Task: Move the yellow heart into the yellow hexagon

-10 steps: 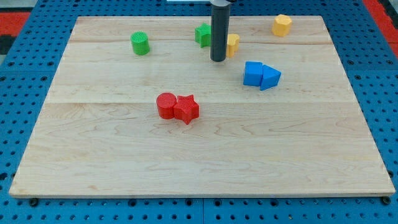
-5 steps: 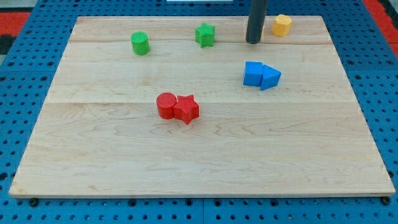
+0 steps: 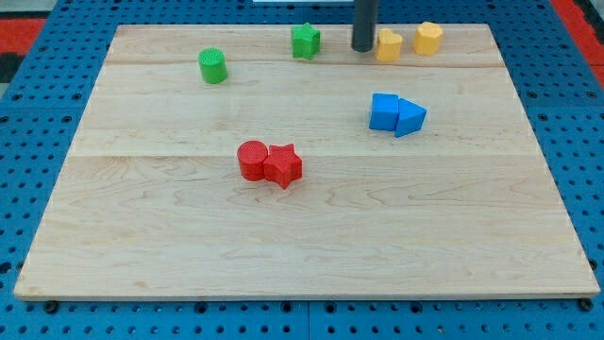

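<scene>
The yellow heart (image 3: 388,44) lies near the view's top, right of centre. The yellow hexagon (image 3: 427,38) sits just to its right, a small gap apart. My tip (image 3: 363,48) stands right at the heart's left side, touching or nearly touching it. The dark rod rises from there out of the view's top.
A green star (image 3: 305,42) lies left of my tip. A green cylinder (image 3: 213,66) is at the top left. A blue cube (image 3: 383,111) and blue triangle (image 3: 410,117) touch at the right. A red cylinder (image 3: 252,160) and red star (image 3: 283,165) touch at centre.
The heart has gone up and to the right, close to the hexagon. My tip swung right with it, then drew back slightly left. The green star shifted up a little.
</scene>
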Motion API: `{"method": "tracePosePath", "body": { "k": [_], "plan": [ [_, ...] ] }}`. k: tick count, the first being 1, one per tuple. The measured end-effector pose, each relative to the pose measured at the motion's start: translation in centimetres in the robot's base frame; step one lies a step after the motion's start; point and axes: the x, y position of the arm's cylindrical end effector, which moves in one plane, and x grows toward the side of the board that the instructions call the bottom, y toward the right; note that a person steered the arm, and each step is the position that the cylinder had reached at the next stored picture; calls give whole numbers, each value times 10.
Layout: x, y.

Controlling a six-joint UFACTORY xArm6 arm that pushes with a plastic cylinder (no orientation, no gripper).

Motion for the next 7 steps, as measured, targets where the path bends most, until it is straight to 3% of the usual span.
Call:
{"method": "tracePosePath", "body": {
  "k": [5,7],
  "plan": [
    [-2,11],
    [5,54]
  ]
}}
